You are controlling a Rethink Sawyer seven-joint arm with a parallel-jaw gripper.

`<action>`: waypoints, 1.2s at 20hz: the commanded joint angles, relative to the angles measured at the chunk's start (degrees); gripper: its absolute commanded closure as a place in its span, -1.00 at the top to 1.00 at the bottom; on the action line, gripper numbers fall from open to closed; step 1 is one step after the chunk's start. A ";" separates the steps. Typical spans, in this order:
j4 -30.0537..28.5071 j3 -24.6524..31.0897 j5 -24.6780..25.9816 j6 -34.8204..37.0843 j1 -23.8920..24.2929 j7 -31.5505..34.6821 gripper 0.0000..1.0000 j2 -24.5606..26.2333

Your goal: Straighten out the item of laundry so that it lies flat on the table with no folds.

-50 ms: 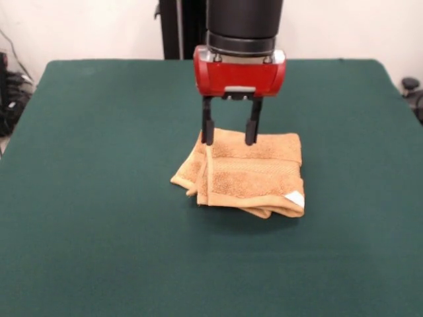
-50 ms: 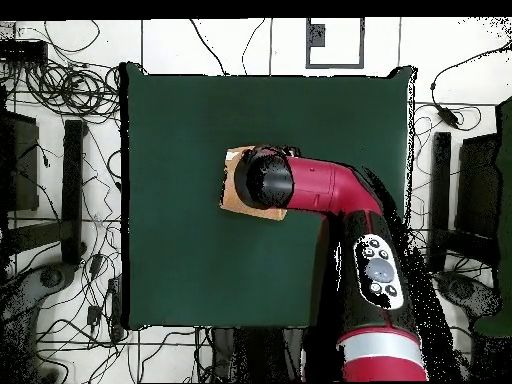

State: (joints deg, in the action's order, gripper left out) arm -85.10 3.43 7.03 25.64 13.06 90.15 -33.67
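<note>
The item of laundry (image 1: 248, 175), an orange-tan towel, is lying folded in layers near the middle of the table (image 1: 99, 198), its long axis running 3 to 9 o'clock. The gripper (image 1: 229, 140) is hanging directly above its 12 o'clock edge, fingers spread apart, gripping nothing, tips well clear of the cloth.

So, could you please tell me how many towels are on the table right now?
1: a folded orange-tan towel lies near the middle of the green table, under the open claw. Nothing seems hidden elsewhere.
</note>
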 commanded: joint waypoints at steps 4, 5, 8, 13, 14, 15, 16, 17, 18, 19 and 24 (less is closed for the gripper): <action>-2.49 6.52 0.70 0.06 3.95 2.57 1.00 8.48; -2.58 6.72 0.83 -0.38 4.13 2.60 1.00 8.59; -3.30 7.27 1.18 -1.34 4.72 2.57 1.00 8.63; -3.75 7.77 1.46 -2.41 5.10 3.00 1.00 9.14; -3.77 7.85 1.46 -2.64 5.12 3.13 1.00 9.31; -3.77 7.85 1.51 -2.94 5.07 3.26 1.00 9.40; -3.92 7.85 1.45 -2.93 5.05 3.40 1.00 9.38; -3.91 7.77 1.49 -2.94 4.96 3.46 1.00 9.32; -4.10 7.75 1.45 -2.91 4.94 3.54 1.00 9.18; -4.10 7.72 1.46 -2.91 4.90 3.56 1.00 9.14; -4.24 7.77 1.45 -2.93 4.92 3.58 1.00 9.09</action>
State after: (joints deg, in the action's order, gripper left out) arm -85.51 3.60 7.26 25.61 19.19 90.15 -25.02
